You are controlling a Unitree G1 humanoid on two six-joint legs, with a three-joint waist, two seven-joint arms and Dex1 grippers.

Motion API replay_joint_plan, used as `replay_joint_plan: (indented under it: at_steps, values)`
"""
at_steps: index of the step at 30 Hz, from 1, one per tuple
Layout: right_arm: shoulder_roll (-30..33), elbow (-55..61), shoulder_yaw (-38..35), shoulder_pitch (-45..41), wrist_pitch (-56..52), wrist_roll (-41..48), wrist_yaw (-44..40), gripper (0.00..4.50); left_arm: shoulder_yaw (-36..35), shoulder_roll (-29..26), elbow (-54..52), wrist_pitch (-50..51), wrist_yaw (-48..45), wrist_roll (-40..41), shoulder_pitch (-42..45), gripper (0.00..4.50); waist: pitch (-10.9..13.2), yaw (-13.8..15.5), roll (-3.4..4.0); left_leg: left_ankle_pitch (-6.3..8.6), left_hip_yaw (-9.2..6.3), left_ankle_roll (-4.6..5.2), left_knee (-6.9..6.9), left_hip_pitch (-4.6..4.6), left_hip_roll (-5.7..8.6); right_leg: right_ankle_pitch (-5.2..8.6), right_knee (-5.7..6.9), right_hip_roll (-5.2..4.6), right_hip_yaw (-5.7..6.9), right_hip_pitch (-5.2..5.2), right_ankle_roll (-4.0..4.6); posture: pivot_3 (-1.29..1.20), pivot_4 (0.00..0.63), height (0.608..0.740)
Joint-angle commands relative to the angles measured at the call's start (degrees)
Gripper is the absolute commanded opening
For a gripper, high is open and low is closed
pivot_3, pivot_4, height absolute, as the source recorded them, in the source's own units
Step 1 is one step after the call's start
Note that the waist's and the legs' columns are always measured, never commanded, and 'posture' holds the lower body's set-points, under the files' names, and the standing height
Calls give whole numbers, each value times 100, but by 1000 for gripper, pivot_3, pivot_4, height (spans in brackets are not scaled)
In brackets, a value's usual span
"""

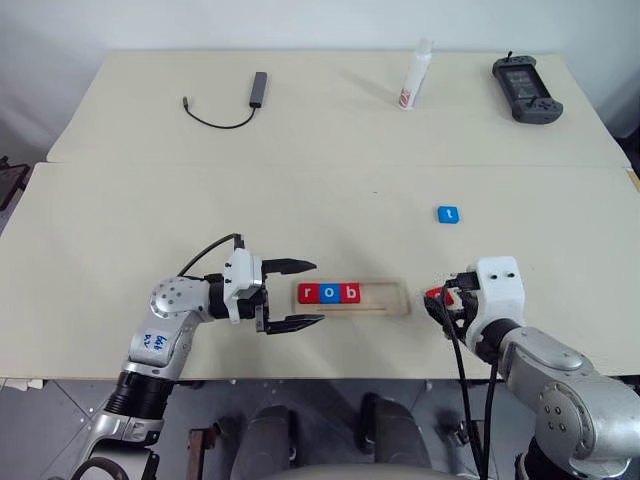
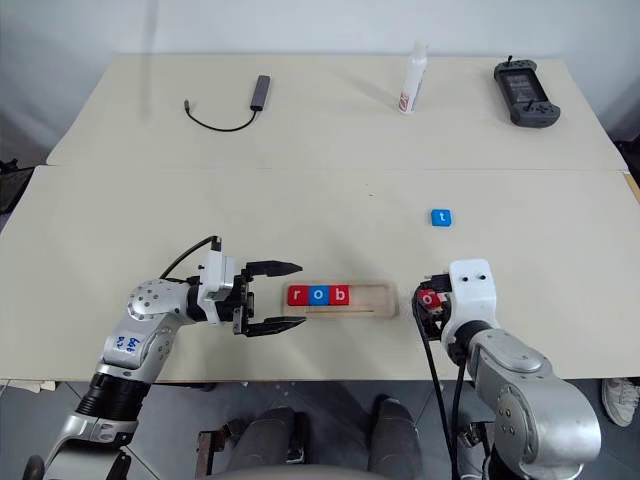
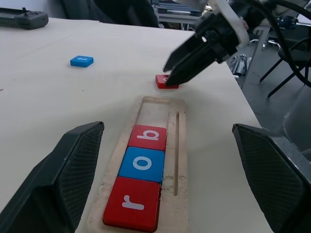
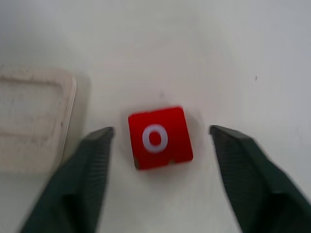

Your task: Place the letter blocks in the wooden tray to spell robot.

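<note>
Letter blocks: red r (image 1: 307, 293), blue o (image 1: 329, 293) and red b (image 1: 350, 293) sit in the left part of the wooden tray (image 1: 396, 298), lower centre of the head view. Red o block (image 4: 159, 138) lies flat on the table, just right of the tray's end, between the spread fingers of the right gripper (image 4: 160, 160) (apart from both). Blue t block (image 1: 448, 214) sits well apart, upper right of the tray.

Left gripper (image 1: 297, 294) wide, empty, just left of the tray.

Judged: tiles light, rigid, smooth; pinch opposite edges.

Head views: right gripper partly hides red o.
</note>
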State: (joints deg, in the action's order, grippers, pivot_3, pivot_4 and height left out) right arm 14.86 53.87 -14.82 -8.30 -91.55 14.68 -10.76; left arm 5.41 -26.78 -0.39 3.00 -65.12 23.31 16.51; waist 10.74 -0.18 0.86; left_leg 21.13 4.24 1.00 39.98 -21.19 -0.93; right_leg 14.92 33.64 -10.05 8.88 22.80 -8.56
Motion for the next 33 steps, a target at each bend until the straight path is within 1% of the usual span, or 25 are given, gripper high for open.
replay_joint_plan:
  at_steps: [1,3,5,7,9,12,14,16,20,23,26,30,33]
  values:
    - [886,-244,-220,-145,298,393,-820,4457,-122,-66,-180,-53,8,63,-88,4500,0,4,0,0,-2,0,0,-1,0,0,-1,0,1,0,0,0,150,740]
    - [1999,-670,-35,-104,1331,552,-1740,4457,-155,-89,-204,-61,38,58,-118,4500,3,7,3,2,-3,4,1,-3,1,0,-5,-1,2,-1,0,0,150,740]
    - [2875,-1196,118,8,2625,568,-2679,4457,-190,-112,-233,-66,57,61,-148,4500,3,3,1,6,2,10,0,-3,5,-1,-10,-4,-2,-1,-1,0,150,740]
    - [3603,-2017,298,126,4219,408,-3767,4457,-220,-140,-270,-63,83,58,-175,4500,4,3,-4,6,0,9,-5,0,0,0,-15,2,3,-4,-1,0,150,740]
    - [4119,-2907,564,108,5581,214,-4682,4457,-254,-169,-316,-45,110,61,-194,4500,6,1,-8,6,2,9,-5,2,1,0,-14,2,3,-7,-1,0,150,740]
    - [4359,-3867,873,-129,6706,127,-5387,4457,-295,-211,-375,-34,115,66,-229,4500,11,6,-16,5,4,9,-2,6,1,-2,-18,0,4,-15,-4,0,150,740]
    - [4421,-4798,1330,-638,7427,-17,-6118,4457,-319,-271,-471,-19,110,68,-271,4500,12,1,-17,5,4,9,3,7,0,-2,-18,0,4,-15,-4,0,150,740]
    - [4396,-5541,1750,-1067,8047,-318,-6526,4457,-307,-316,-572,15,96,86,-302,4500,12,-12,-17,5,5,8,5,8,0,-2,-16,0,3,-16,-4,0,150,740]
    - [4117,-6497,2249,-1663,8913,-781,-6710,4457,-274,-402,-714,88,59,90,-357,4500,12,10,-16,3,1,5,5,3,-3,-2,-15,0,10,-15,-4,0,150,740]
    - [3876,-6890,2409,-1955,9123,-862,-6786,4457,-312,-412,-790,102,129,99,-400,4500,11,6,-18,3,1,5,9,3,-3,-2,-16,0,10,-17,-4,0,150,740]
    - [3810,-6908,2484,-1998,9154,-815,-7031,3871,-396,-445,-874,148,201,119,-486,4500,11,7,-19,2,-2,3,11,8,-5,-2,-14,1,12,-22,-4,0,150,740]
    - [3825,-6902,2440,-2035,9322,-789,-7182,2612,-421,-445,-885,116,247,77,-519,4500,11,6,-18,2,-3,3,11,8,-6,-2,-14,1,12,-22,-4,0,150,740]
    - [3798,-6666,2308,-2140,9324,-675,-7111,1551,-447,-429,-835,93,304,55,-499,4500,11,4,-18,1,-2,2,14,8,-6,-2,-12,1,11,-22,-4,0,150,740]
